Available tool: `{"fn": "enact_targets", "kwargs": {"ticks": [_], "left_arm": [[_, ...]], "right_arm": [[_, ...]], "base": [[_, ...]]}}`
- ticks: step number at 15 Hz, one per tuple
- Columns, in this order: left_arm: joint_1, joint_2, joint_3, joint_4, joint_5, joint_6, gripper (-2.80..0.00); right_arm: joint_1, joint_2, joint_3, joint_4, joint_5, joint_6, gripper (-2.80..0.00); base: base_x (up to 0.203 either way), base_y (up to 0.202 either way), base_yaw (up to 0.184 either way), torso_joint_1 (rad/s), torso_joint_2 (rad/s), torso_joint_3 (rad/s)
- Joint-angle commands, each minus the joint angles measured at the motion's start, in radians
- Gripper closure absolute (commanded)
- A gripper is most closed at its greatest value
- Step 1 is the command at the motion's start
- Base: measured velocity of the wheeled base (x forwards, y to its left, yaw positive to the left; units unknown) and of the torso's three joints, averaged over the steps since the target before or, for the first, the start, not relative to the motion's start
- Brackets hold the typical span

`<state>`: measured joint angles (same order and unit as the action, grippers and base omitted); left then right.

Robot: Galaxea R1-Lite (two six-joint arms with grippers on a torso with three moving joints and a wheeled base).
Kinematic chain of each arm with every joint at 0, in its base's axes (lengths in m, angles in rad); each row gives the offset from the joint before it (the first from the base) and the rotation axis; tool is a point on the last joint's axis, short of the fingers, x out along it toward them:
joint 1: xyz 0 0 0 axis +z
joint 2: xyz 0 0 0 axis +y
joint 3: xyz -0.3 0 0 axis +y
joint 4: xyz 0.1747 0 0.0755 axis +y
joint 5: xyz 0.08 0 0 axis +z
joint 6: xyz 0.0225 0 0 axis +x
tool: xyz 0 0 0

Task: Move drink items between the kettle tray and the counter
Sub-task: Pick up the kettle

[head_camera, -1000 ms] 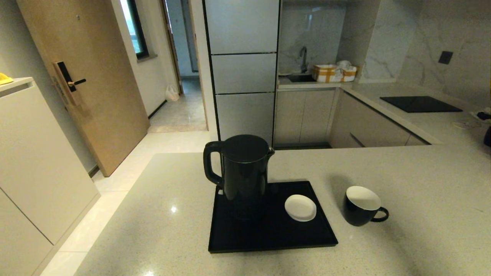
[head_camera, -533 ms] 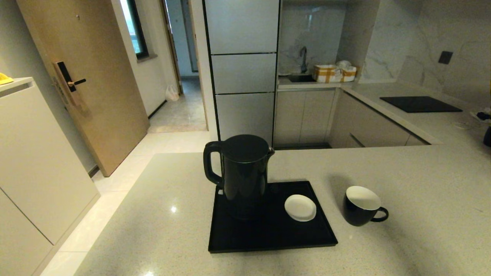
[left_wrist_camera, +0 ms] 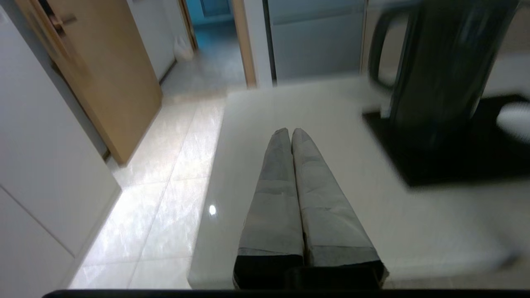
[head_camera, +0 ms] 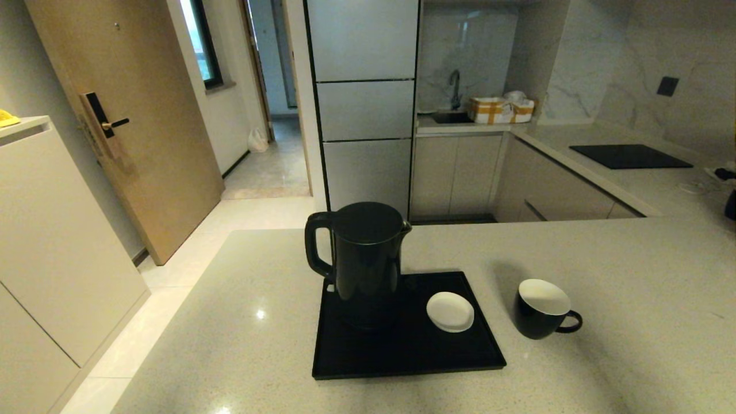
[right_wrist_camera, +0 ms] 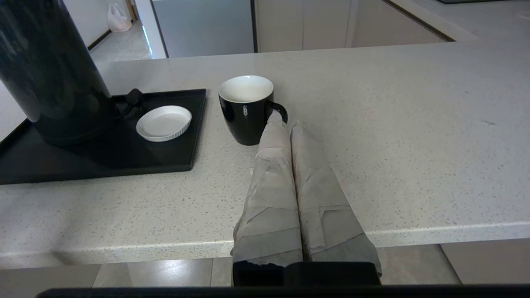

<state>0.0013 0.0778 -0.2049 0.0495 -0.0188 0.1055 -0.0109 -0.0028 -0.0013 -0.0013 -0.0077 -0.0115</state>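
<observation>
The tall black kettle [head_camera: 365, 261] stands upright on the back left of the black kettle tray [head_camera: 402, 351], handle to the left. The black cup with white inside [head_camera: 541, 315] sits on the beige counter [head_camera: 632, 287] just right of the tray, handle to the right. Neither arm shows in the head view. My left gripper [left_wrist_camera: 290, 131] is shut and empty, high over the counter, left of the kettle [left_wrist_camera: 443, 70]. My right gripper [right_wrist_camera: 285, 120] is shut and empty, its tips pointing toward the cup's [right_wrist_camera: 247, 108] handle from well back, high over the counter's front edge.
A small white saucer [head_camera: 450, 311] lies on the tray's right part. A black cooktop panel [head_camera: 631, 155] is set in the far right counter. The counter's left edge drops to the tiled floor [head_camera: 172, 276]. A wooden door [head_camera: 126, 115] and cabinets stand beyond.
</observation>
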Motion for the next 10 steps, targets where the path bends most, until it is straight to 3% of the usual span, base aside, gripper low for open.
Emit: {"fn": "enact_targets", "kwargs": {"ticks": [1,3,5,10], "left_arm": [[0.0,0.207,-0.236,0.05,-0.001,-0.015,0.0],[-0.009,0.434,-0.34,0.108,-0.052,-0.023,0.0],[-0.023,0.681,-0.308,0.055,-0.123,-0.021,0.0],[-0.153,1.266,-0.209,-0.348,-0.195,-0.004,0.0]], "right_arm": [[0.0,0.001,0.0,0.0,0.0,-0.001,0.0],[0.0,0.001,0.0,0.0,0.0,-0.001,0.0],[0.0,0.001,0.0,0.0,0.0,-0.001,0.0],[0.0,0.001,0.0,0.0,0.0,-0.001,0.0]], "base": [[0.0,0.0,0.0,0.0,0.0,0.0],[0.0,0.0,0.0,0.0,0.0,0.0],[0.0,0.0,0.0,0.0,0.0,0.0],[0.0,0.0,0.0,0.0,0.0,0.0]]}}
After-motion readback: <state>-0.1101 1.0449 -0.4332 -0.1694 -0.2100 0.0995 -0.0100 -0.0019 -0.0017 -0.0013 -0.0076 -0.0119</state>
